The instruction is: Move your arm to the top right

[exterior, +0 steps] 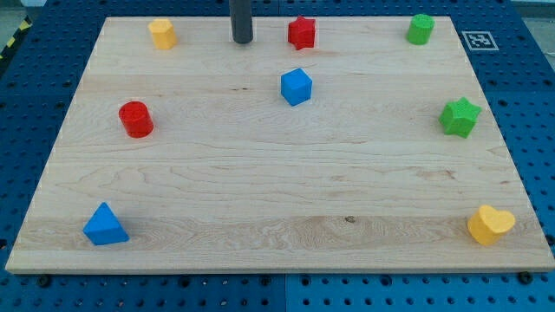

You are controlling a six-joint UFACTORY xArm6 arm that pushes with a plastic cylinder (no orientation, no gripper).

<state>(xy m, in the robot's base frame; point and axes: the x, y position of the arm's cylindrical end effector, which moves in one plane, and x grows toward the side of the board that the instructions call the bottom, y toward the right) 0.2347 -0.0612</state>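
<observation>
My tip (242, 41) is the lower end of a dark rod that comes down at the view's top, left of centre. It rests on the wooden board (260, 173) between a yellow block (162, 34) on its left and a red star block (301, 32) on its right, touching neither. A blue cube (296, 87) lies below and to the right of the tip. A green cylinder block (421, 29) stands in the board's top right corner, far to the right of the tip.
A red cylinder (135, 119) stands at the left. A blue triangular block (105, 225) lies at the bottom left. A green star block (460, 117) is at the right edge. A yellow heart block (490, 224) is at the bottom right. A fiducial tag (478, 39) lies beyond the top right corner.
</observation>
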